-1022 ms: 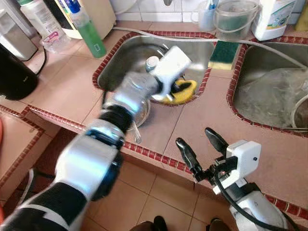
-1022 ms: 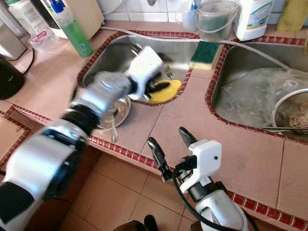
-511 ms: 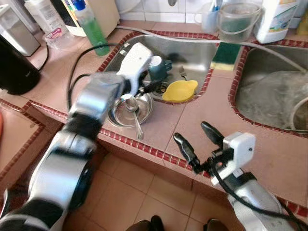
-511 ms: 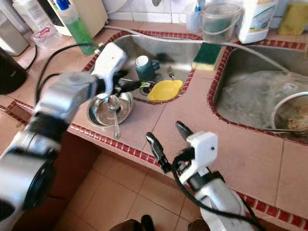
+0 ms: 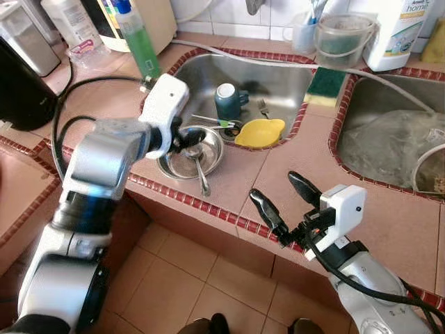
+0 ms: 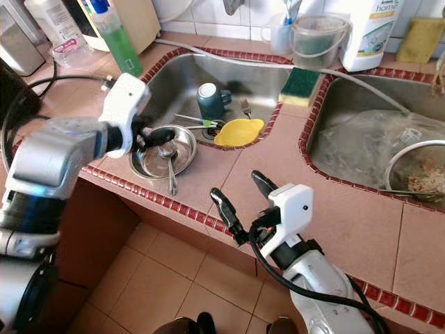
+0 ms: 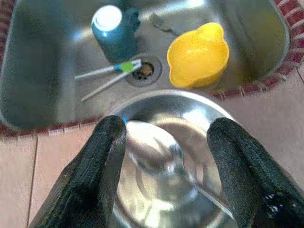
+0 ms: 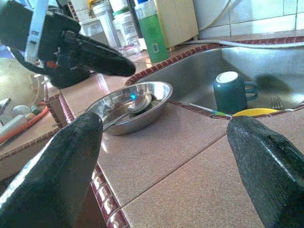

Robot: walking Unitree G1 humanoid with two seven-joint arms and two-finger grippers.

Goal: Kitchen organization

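A steel bowl [image 5: 192, 149] with a metal spoon [image 5: 199, 169] in it sits on the tiled counter at the left sink's near corner. My left gripper [image 5: 186, 137] hovers over the bowl's left rim, open; in the left wrist view its fingers [image 7: 90, 185] straddle the bowl [image 7: 190, 133] and the spoon [image 7: 152, 152] without holding either. An upturned teal mug [image 5: 227, 101], a yellow bowl [image 5: 259, 131] and a fork [image 5: 263, 106] lie in the sink. My right gripper [image 5: 281, 202] stands open over the counter's front edge, with nothing in it.
A green soap bottle [image 5: 139, 42] and a black kettle [image 5: 24, 90] stand at the left. A sponge [image 5: 322, 80] lies between the sinks, and a clear tub [image 5: 341, 38] and a white jug [image 5: 400, 28] stand behind. The right sink [image 5: 361, 104] holds a plastic bag.
My left arm has swung back from over the yellow bowl in the sink to the left, and its gripper now hangs over the steel bowl. My right arm has hardly moved.
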